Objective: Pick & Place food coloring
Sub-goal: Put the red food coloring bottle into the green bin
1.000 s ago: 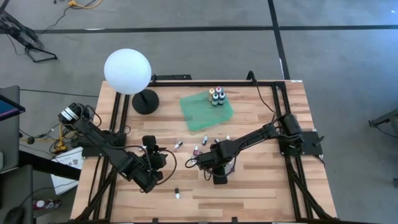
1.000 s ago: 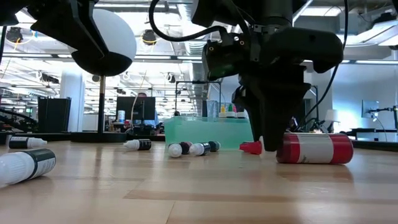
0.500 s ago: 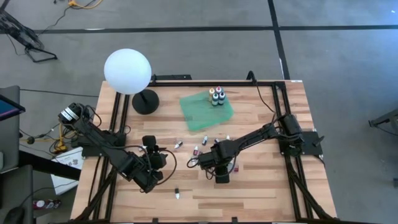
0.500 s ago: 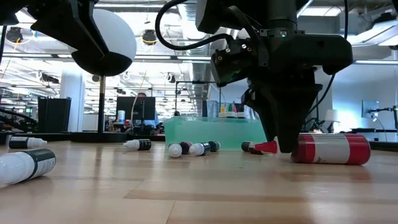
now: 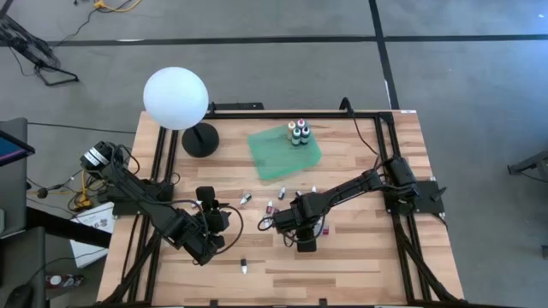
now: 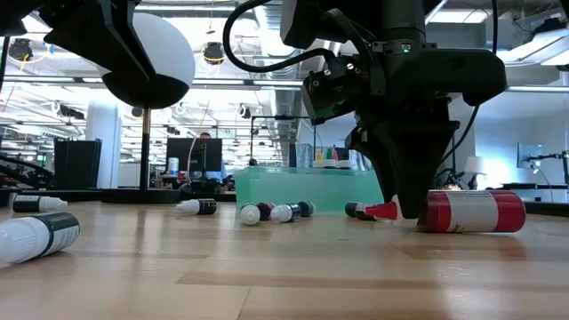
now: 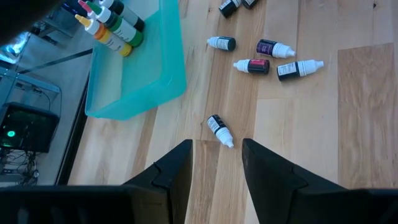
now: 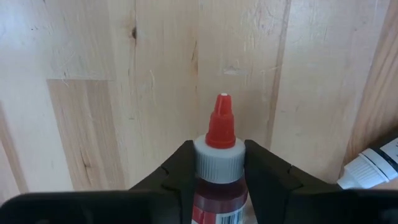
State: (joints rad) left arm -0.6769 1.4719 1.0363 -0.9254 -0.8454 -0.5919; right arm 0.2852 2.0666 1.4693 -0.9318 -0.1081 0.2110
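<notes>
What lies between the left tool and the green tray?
In the left wrist view, one small dark dropper bottle lies on the wood just ahead of the left tool; otherwise bare table up to the green tray.

Wooden table [image 5: 360, 274] of pale butcher-block planks, bounded by a black metal frame [image 5: 257, 109]. Flat green tray [image 5: 274, 154] lies on the table's far half, near its middle. White globe lamp [image 5: 175, 98] stands on a round black base [image 5: 199, 139] just beside the tray, toward the table's far corner. Off the table on the lamp's side, a tangle of cables [image 5: 81, 201] lies on the grey floor [image 5: 462, 77], which is crossed by dark tape lines. Beyond the table, an open workroom with monitors [image 6: 191, 156].
</notes>
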